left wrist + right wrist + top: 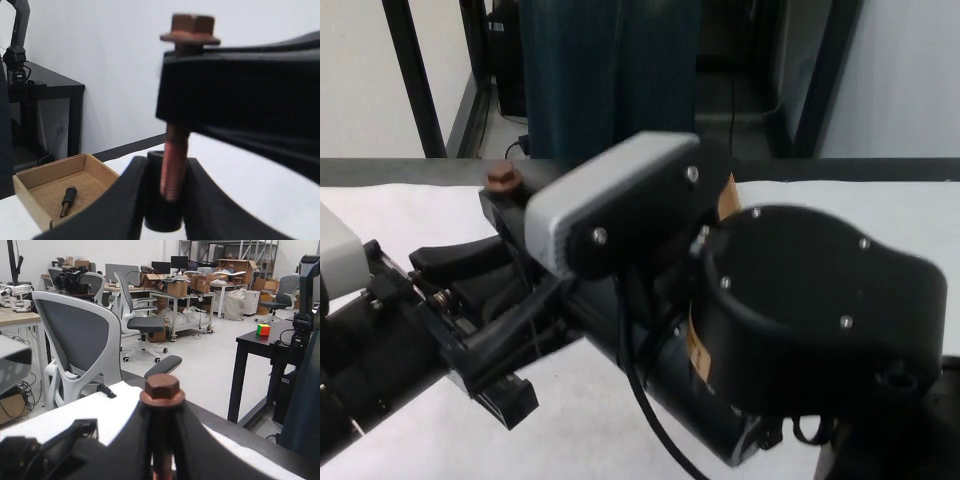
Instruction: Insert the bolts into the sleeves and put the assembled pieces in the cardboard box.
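A copper bolt (175,165) with a hexagonal flanged head (191,27) stands upright, its threaded end outside a black sleeve (161,217). My left gripper (165,172) is shut on the sleeve, one finger on each side. My right gripper (162,412) is shut on the bolt's shank just under the head (161,388), and it crosses the left wrist view as a black bar (240,95). In the high view the bolt head (501,177) shows above the black fingers. The cardboard box (30,177) sits on the bench with one assembled piece (67,199) lying inside.
White cloth covers the bench (600,420). The right arm's wrist housing (800,300) and grey camera mount (620,200) hide much of the bench's middle. A black side table (50,87) stands beyond the bench edge. Office chairs (80,340) stand in the room behind.
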